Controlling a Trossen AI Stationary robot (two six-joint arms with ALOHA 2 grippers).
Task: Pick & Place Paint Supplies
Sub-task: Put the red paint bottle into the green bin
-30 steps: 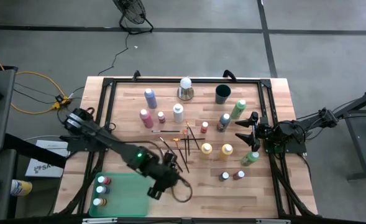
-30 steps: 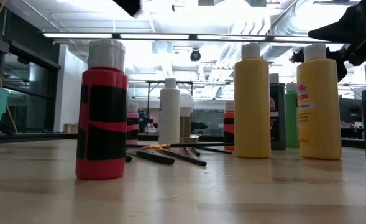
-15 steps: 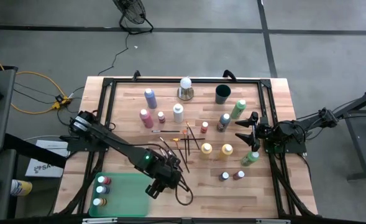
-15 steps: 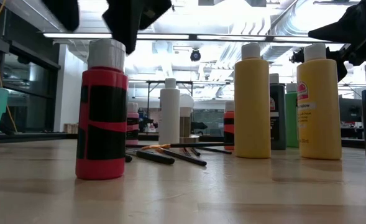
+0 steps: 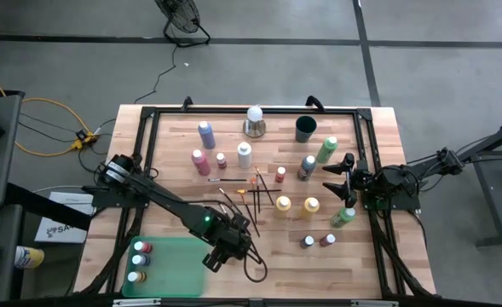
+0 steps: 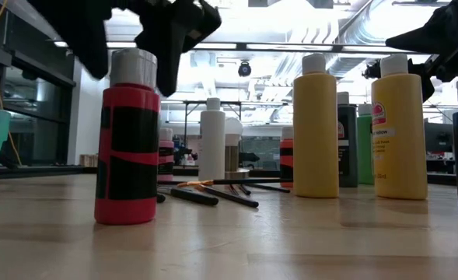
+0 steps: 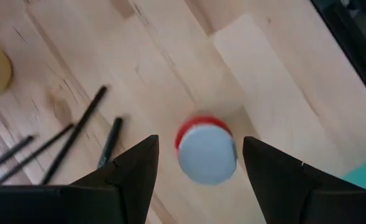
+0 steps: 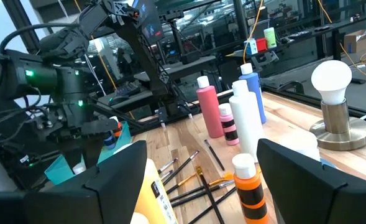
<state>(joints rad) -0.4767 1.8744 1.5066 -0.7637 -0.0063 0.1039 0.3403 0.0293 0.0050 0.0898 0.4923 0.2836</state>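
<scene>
The left gripper [image 7: 198, 155] is parked straight over a small red bottle [image 7: 205, 149] with a pale cap, fingers [image 7: 127, 171] spread on either side of the cap but not touching it, so to me this reads as lining up for a top-down grab rather than holding anything. In the low view the same bottle [image 6: 127, 140] stands upright on the wooden surface [image 6: 291, 241] with the dark fingers hanging on both sides of its cap. It makes sense that it's the pick: it sits out at the near edge of the clutter, close to the green tray [image 5: 175, 256], which already has a few bottles tucked along its left side, so that's presumably the drop-off. The thin brushes [image 5: 246, 198] lie scattered flat in the middle, a few just beside the red bottle, so a straight descent looks wise to avoid nudging them. The two yellow bottles [image 5: 295, 205] and the rest stand upright farther back, still waiting. The right gripper [image 5: 343, 175] hovers over at the right side of the surface near a green bottle [image 5: 344, 217], fingers spread wide and empty, probably just staying out of the way.
</scene>
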